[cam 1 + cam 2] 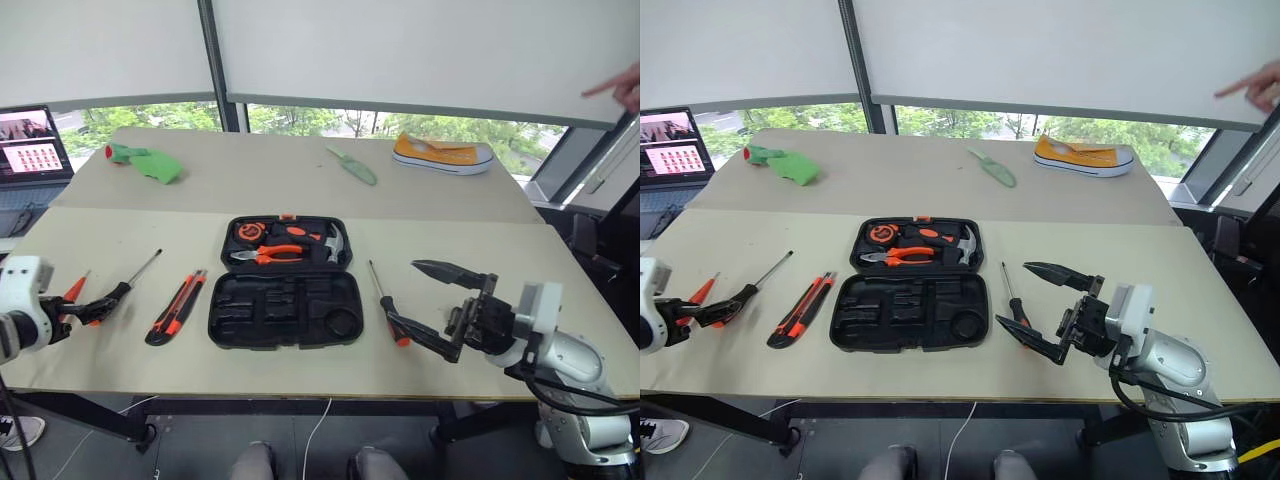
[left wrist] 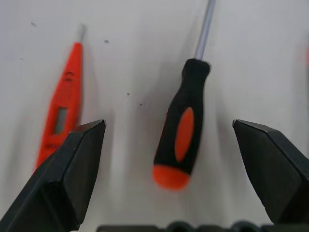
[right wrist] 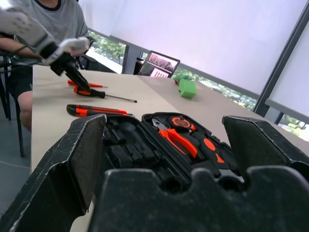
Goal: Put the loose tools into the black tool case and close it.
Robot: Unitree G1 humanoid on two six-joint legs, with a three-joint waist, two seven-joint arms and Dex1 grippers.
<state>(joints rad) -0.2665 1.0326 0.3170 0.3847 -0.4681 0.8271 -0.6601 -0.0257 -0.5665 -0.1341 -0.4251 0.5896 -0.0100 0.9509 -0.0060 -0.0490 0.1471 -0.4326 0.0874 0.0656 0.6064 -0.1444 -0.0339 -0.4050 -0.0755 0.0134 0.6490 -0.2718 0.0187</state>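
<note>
The left pincer (image 1: 92, 308), jaws apart, is hanging over a black-and-orange screwdriver (image 2: 181, 128) near the bench's (image 1: 300, 175) left edge, the small all-orange screwdriver (image 2: 60, 108) lying just beside it. The right pincer (image 1: 432, 305), also spread and empty, is hovering over the second screwdriver (image 1: 388, 305) beside the open black tool case (image 1: 285, 285) at mid-bench. Risk: closing off-centre could roll the round handle away or nudge its neighbour.

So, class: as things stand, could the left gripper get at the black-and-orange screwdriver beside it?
Probably yes. The left gripper is open, its fingers either side of the screwdriver's handle, with bare table around it. The small orange screwdriver lies apart.
</note>
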